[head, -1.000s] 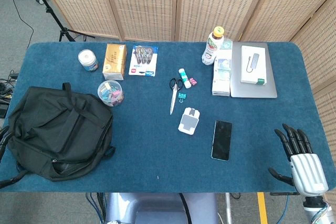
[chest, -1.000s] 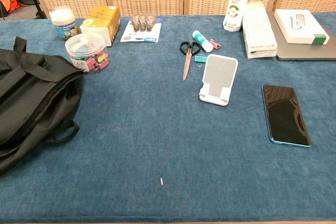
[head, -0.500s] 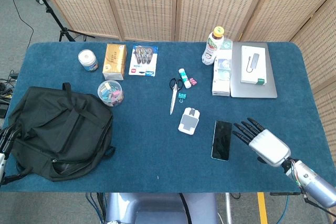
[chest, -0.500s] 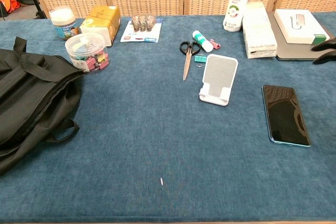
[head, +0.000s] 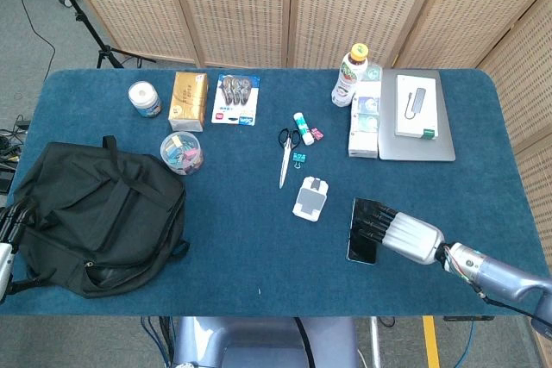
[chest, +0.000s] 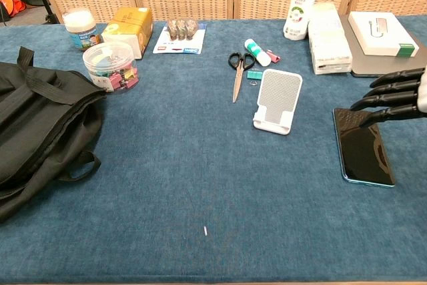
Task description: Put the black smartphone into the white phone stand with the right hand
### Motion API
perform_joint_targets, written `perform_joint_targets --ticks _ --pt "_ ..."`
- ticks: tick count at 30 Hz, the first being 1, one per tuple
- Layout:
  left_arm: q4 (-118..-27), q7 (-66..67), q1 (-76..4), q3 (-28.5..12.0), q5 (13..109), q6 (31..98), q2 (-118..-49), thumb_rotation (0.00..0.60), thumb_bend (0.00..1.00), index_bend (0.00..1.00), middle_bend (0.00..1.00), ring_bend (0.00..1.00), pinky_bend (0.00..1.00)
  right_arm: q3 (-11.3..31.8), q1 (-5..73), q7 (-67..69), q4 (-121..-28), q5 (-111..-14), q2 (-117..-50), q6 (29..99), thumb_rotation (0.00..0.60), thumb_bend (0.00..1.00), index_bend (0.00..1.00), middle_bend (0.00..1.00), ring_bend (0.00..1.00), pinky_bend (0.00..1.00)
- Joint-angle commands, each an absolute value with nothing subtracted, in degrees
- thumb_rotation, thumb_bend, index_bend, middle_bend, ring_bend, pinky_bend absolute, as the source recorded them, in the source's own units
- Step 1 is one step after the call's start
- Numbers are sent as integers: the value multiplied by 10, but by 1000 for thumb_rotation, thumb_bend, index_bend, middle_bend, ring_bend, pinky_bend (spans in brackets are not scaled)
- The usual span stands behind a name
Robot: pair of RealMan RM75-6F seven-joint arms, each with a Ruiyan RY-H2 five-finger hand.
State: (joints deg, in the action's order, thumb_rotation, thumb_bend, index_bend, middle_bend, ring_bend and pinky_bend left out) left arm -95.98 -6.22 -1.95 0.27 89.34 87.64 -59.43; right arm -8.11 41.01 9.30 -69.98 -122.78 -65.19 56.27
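Fingers [chest: 387, 95] of right robot hand [head: 398, 233] spread over flat glossy black smartphone [chest: 363, 146], beside perforated white phone stand [chest: 277, 101].

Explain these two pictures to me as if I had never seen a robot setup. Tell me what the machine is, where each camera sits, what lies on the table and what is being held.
This is a two-armed robot steered by a person. The head view looks down from above; the chest view looks across the blue table from lower.

The right robot hand reaches over the black smartphone, fingers spread, holding nothing. The phone lies flat. Beside it stands the white phone stand, empty. Only a sliver of the left robot hand shows at the edge.

Also there: a black bag, scissors, a bottle and a laptop.
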Motion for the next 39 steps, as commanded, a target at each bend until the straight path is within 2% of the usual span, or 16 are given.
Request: perform_joint_targets --ticks 1,14,27,30,33,35,39 --pt "-961 -57 -21 -3 882 873 -596 600 25 0 0 0 0 -95 436 112 -685 -1243 -669 553 600 0 103 0 0 0" --pt "-962 -46 -29 -21 842 854 -601 600 33 0 0 0 0 -140 508 201 -568 -1258 -769 557 600 0 129 2 0 0" --pt "-963 -37 -33 -27 826 844 -604 600 41 0 0 0 0 -177 518 238 -489 -1227 -815 578 600 0 162 22 0 0" --pt "-963 -34 -35 -27 825 840 -605 600 42 0 0 0 0 -186 513 253 -471 -1221 -824 592 600 0 250 93 3 9" --pt "-963 -32 -35 -26 825 839 -605 600 41 0 0 0 0 -194 509 266 -456 -1219 -832 603 600 6 414 220 77 92" --pt "-964 -33 -35 -26 825 839 -605 600 42 0 0 0 0 -200 506 277 -444 -1218 -837 614 600 57 478 317 174 182" --pt "-964 -32 -34 -26 828 842 -605 600 42 0 0 0 0 -210 482 309 -393 -1213 -854 667 600 170 556 417 273 270"
